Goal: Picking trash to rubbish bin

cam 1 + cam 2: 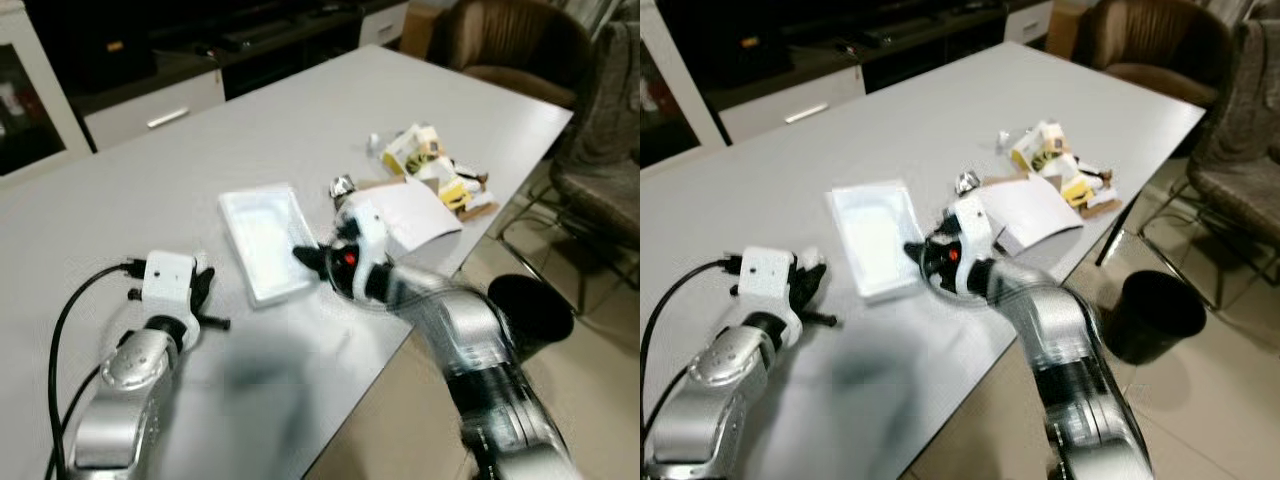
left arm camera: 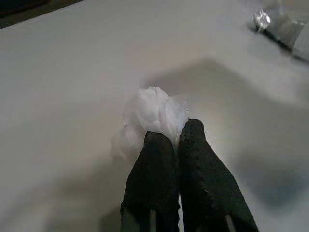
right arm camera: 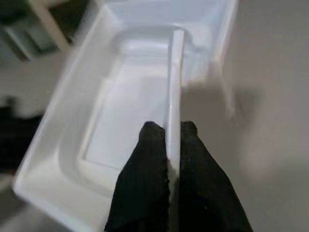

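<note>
The right gripper has its two black fingers pinched together on the near rim of the white foam tray, the thin wall of it standing up between the pads in the right wrist view. From that grip the tray lies off to the left of the fingers, its long side wall running along their line above the grey table, so the tray is held by one side with its body out to the left. The black rubbish bin stands on the floor behind and to the outer side of this arm, off the table's edge, nearly opposite to the side the tray lies on; I judge the coming move to be a lift and a swing back over the edge, with the free far side likely to sag or drag. The left gripper is closed on a crumpled white tissue that bulges just beyond its fingertips, low over the table, and it sits farther from the bin than the right. More trash, a heap of cartons and wrappers, lies beyond the right gripper near the table's far edge.
</note>
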`<state>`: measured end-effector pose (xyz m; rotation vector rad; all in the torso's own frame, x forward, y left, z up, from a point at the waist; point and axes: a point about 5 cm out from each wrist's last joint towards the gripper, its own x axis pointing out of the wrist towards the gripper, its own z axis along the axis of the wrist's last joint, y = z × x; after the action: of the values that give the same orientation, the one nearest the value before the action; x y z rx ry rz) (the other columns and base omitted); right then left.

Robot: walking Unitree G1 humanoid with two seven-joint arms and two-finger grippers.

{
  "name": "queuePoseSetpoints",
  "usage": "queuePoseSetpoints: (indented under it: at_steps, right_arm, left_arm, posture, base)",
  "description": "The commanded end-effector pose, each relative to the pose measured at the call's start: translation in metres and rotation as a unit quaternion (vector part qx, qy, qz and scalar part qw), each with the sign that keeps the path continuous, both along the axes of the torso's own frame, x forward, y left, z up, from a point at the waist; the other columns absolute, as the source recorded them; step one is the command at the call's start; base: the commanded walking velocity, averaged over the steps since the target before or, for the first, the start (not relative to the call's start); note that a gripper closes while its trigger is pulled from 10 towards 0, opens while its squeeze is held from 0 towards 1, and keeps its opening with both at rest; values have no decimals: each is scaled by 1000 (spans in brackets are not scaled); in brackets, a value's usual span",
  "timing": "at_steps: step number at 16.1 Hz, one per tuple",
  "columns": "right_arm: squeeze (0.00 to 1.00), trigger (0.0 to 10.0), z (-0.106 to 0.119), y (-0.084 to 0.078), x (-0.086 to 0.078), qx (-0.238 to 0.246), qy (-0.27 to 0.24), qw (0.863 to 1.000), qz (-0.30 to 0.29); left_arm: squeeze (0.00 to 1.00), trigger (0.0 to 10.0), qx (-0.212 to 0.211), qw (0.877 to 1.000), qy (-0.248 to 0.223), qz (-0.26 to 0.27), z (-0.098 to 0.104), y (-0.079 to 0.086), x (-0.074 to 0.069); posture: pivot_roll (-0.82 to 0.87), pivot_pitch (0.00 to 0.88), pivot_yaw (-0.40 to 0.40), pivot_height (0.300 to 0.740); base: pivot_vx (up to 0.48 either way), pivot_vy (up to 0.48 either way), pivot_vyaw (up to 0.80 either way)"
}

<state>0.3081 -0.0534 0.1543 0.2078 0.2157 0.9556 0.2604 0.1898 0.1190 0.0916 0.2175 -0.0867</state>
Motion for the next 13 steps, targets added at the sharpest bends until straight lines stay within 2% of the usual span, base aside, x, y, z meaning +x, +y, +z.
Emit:
queuePoseSetpoints:
  at_steps: [1, 2, 3, 4, 5, 6, 7, 10, 11, 13]
  right_arm:
    - [0, 0, 17, -6, -13, -5, -50, 999, -9]
    - [0, 0, 16, -14, -21, -26, -77, 996, -37]
    - [0, 0, 12, -24, -24, -49, -93, 990, -96]
    - [0, 0, 12, -42, -26, -45, -108, 974, -196]
    - [0, 3725, 10, -61, -33, -61, -136, 951, -272]
    - [0, 10000, 9, -69, -38, -78, -150, 942, -292]
    - [0, 10000, 4, -81, -48, -103, -162, 928, -319]
    - [0, 10000, 0, -90, -59, -109, -174, 915, -346]
    - [0, 10000, 3, -88, -69, -129, -239, 896, -350]
    - [0, 10000, 3, -88, -72, -131, -255, 887, -361]
  left_arm:
    - [0, 0, -17, 1000, -22, 0, 10, -4, 1]
    - [0, 0, -27, 999, -31, 0, 13, -6, 2]
    - [0, 0, -43, 998, -43, 3, 15, -7, 3]
    - [0, 7608, -58, 997, -42, 4, 15, -9, 4]
    - [0, 10000, -49, 998, -48, -4, 13, -12, 5]
    - [0, 10000, -35, 998, -55, -7, 13, -13, 5]
    - [0, 10000, -4, 998, -69, -13, 11, -17, 2]
    - [0, 10000, -7, 997, -79, -25, 8, -21, -4]
    - [0, 10000, -1, 994, -97, -40, 12, -23, -11]
    - [0, 10000, 3, 993, -113, -42, 15, -23, -12]
  posture:
    - [3, 0, -11, 740]
    - [-3, 0, -7, 740]
    - [-14, 0, -2, 740]
    - [-23, 0, 0, 740]
    - [-27, 0, -1, 740]
    - [-33, 0, -3, 740]
    - [-33, 0, -7, 740]
    - [-28, 0, -14, 740]
    - [-25, 0, -21, 740]
    - [-25, 0, -23, 740]
  base:
    - [0, 0, 0]
    - [0, 0, 0]
    - [0, 0, 0]
    - [0, 0, 0]
    - [0, 0, 0]
    - [0, 0, 0]
    - [0, 0, 0]
    - [0, 0, 0]
    - [0, 0, 0]
    - [0, 0, 0]
